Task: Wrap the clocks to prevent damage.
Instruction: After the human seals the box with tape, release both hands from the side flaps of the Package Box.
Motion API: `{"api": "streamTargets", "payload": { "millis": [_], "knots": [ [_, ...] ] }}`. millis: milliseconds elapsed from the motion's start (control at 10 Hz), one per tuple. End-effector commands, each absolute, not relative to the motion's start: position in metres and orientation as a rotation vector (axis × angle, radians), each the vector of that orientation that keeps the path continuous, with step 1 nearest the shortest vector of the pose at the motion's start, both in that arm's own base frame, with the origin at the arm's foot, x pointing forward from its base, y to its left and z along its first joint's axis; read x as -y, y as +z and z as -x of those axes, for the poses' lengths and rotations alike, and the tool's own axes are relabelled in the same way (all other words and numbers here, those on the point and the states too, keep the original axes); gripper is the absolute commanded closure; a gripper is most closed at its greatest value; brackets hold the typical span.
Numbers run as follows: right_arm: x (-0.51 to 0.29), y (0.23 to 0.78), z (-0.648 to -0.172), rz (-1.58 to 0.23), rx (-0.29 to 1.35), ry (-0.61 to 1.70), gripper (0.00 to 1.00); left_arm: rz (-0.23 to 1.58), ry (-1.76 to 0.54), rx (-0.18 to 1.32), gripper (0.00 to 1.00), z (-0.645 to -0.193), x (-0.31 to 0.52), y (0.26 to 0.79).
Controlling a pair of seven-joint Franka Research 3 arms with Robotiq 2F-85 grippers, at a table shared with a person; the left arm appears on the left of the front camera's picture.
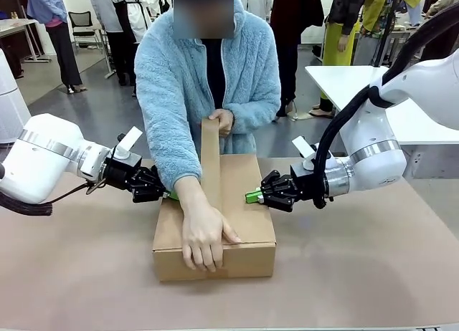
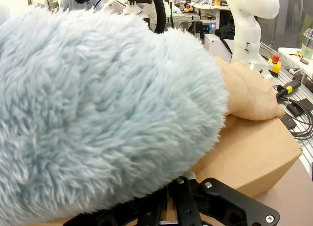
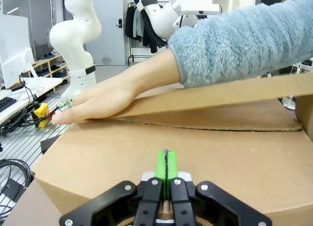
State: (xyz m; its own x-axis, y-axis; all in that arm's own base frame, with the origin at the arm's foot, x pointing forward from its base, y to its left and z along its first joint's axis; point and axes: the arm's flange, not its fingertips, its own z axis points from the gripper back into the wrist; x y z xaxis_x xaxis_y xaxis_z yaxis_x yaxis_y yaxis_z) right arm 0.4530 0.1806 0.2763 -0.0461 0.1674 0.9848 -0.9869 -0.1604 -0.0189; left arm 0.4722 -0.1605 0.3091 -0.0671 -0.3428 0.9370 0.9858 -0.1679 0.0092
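Observation:
The clocks are hidden. A closed cardboard box [image 1: 247, 223] lies mid-table. A person in a fluffy blue sleeve [image 2: 98, 103] presses one hand [image 1: 203, 238] on the box's near edge and with the other draws a strip of brown tape [image 1: 211, 159] along the lid. My left gripper [image 1: 166, 195] is shut, its green tips at the box's upper left edge, partly behind the person's forearm. From the other side, my shut right gripper [image 1: 252, 196] rests its green pads [image 3: 166, 163] on the box top [image 3: 230, 157]. The tape [image 3: 220, 96] slants above the lid under the hand [image 3: 105, 101].
The brown table [image 1: 358, 274] has free room in front of the box and on both sides. A white table [image 1: 344, 80] stands at the back right, and several people stand farther off. Other robot arms and cables show in the wrist views' backgrounds.

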Motion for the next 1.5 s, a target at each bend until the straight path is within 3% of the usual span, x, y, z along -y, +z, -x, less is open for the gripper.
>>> {"api": "streamTargets", "payload": {
  "millis": [0, 1400],
  "knots": [
    [-0.1805, 0.2736, -0.4528, -1.169, 1.018, 1.425, 0.99, 1.029, -1.506, 0.883, 1.0, -0.4721, 0.1616, 0.3068],
    [-0.1805, 0.2736, -0.4528, -1.169, 1.018, 1.425, 0.99, 1.029, -1.506, 0.883, 1.0, -0.4721, 0.1616, 0.3068]
  ]
}}
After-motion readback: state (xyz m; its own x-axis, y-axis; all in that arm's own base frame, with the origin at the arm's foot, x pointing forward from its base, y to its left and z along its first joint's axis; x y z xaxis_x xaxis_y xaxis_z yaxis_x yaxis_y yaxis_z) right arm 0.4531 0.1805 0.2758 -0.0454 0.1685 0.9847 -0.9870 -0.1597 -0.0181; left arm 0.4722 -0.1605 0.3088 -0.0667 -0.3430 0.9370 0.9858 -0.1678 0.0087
